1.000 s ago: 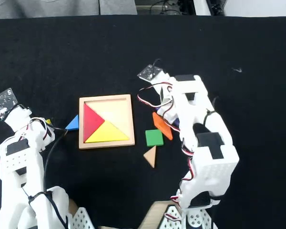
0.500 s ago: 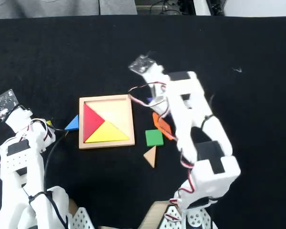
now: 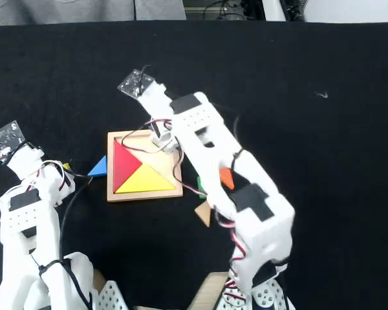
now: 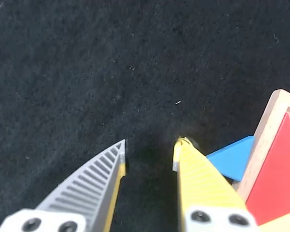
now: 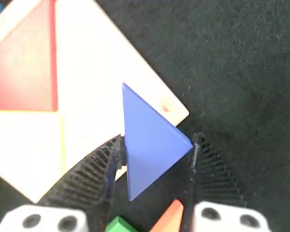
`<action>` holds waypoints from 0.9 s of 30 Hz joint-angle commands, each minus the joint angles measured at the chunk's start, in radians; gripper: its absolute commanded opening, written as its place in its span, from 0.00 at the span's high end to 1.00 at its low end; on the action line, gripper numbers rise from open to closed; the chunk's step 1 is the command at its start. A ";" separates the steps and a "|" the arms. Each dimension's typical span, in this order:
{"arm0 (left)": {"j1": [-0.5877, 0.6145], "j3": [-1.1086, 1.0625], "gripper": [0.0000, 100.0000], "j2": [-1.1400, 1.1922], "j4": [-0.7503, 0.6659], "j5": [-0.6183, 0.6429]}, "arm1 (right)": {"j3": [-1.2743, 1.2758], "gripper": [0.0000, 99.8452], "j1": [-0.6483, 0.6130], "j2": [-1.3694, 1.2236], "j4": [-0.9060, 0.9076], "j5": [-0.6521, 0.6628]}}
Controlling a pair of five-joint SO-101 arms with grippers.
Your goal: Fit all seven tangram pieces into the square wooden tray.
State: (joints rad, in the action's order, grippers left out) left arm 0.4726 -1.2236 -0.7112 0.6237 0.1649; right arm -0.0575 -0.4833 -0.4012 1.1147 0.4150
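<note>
The square wooden tray (image 3: 174,139) holds a red triangle (image 3: 123,165) and a yellow triangle (image 3: 147,181). My right gripper (image 5: 154,145) is shut on a dark blue triangle (image 5: 150,140), held above the tray's bare floor (image 5: 96,82) near a corner. In the high view that gripper (image 3: 160,132) hangs over the tray's far edge. A light blue triangle (image 3: 98,166) lies against the tray's left side. My left gripper (image 4: 152,145) stands open just beside this light blue triangle (image 4: 229,157), with nothing between its fingers.
Right of the tray, partly under the right arm, lie an orange piece (image 3: 226,177), a green square (image 3: 199,187) and a tan triangle (image 3: 204,213). The black cloth stretches bare behind the tray and to the far right.
The right arm has swung left from beside the orange piece to over the tray, carrying the dark blue triangle. The left arm has not moved.
</note>
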 commanded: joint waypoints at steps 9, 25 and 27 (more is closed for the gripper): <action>0.005 0.007 0.83 -0.018 -0.011 -0.003 | -0.239 0.79 -0.071 -0.148 0.126 -0.091; 0.005 0.007 0.83 -0.018 -0.011 -0.003 | -0.237 0.74 -0.077 -0.151 0.126 -0.114; 0.005 0.007 0.83 -0.018 -0.011 -0.003 | -0.237 0.74 -0.077 -0.148 0.126 -0.114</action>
State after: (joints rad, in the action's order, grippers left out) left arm 0.4726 -1.2236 -0.7112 0.6237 0.1649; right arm -0.2386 -0.5493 -0.5654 1.2329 0.3092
